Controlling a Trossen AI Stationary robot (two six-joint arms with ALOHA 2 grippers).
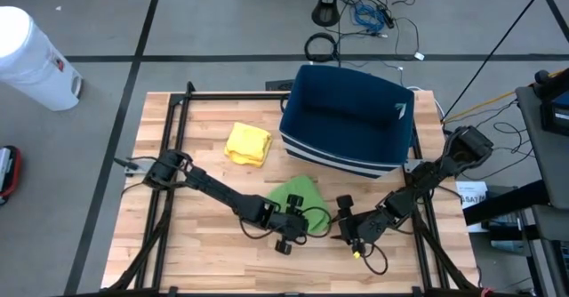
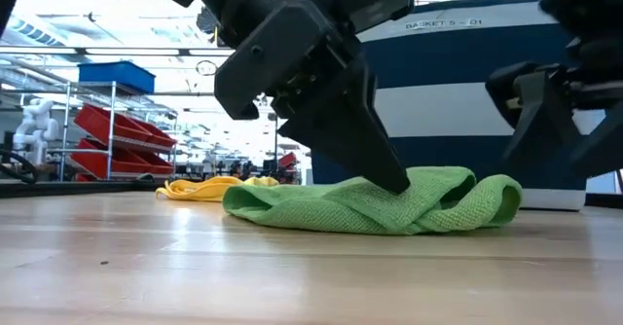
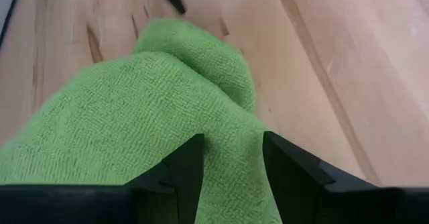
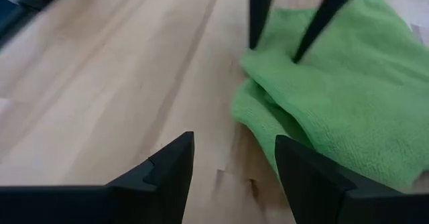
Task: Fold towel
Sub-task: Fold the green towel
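Navy fabric basket [image 1: 347,124], labelled "BASKET S-01", sitting empty; left gripper [image 3: 231,163] jaws parted over crumpled green microfibre towel [image 1: 298,196]; right gripper [image 4: 234,160] jaws gaping, empty.

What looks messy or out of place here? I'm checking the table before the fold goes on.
The green towel lies bunched and creased near the table's front, not flat, with the left gripper's jaws parted over it. The yellow cloth sits crumpled beside the blue basket. Nothing looks spilled or damaged.
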